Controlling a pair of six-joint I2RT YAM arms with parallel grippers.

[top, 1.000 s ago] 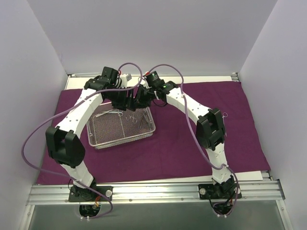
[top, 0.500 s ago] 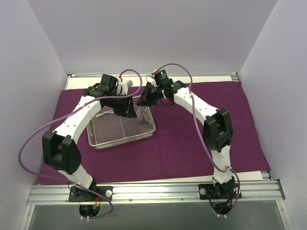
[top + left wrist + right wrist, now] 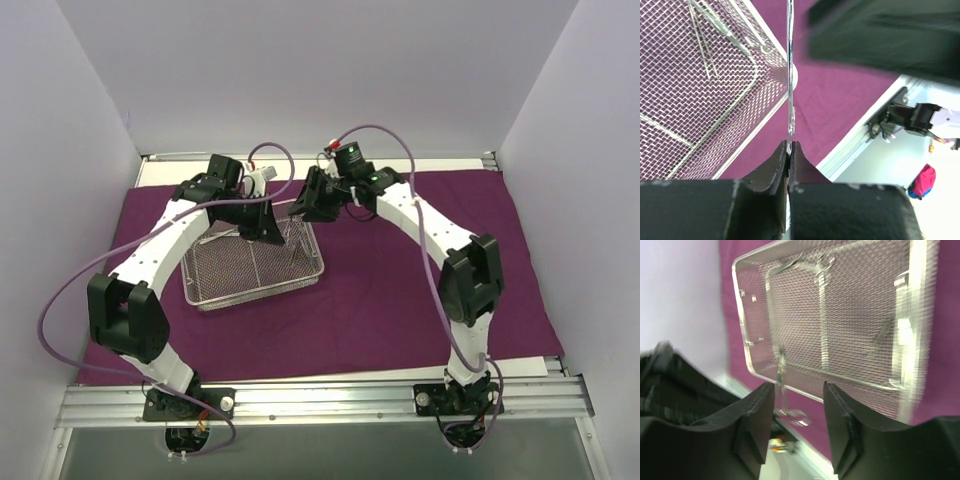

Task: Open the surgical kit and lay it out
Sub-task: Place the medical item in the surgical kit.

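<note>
Cloth (image 3: 400, 300), dark purple, lies opened flat over most of the surface (image 3: 430, 164). The unwrapping looks done, and the cloth now serves as the field on which the pieces are to be set out. Toward its far left part sits the wire tray (image 3: 250, 280), at a slant to the cloth's edges. Other tools (image 3: 715, 30) lie flat on its mesh floor, which I take to mean the unloading is only partly through.

Both arms meet above the tray's far right corner. The left end effector (image 3: 789, 147) is clenched on a thin steel tool (image 3: 789, 75). It grips the tool at one end, so the shaft sticks straight out past the fingertips, over the tray's rim and the cloth beside it. The right end effector (image 3: 799, 390) stands released, its fingers apart. The same tool is apparently in the gap between them, with its ring handles showing low down. The right wrist view is blurred, so I cannot be sure that nothing touches it.

Held this way, the tool seems to be at a handover between the arms. An end grip leaves most of its length free for the other side, and the right arm looks placed to carry it out onto bare cloth. So narrow a pinch could let the tool swivel.
</note>
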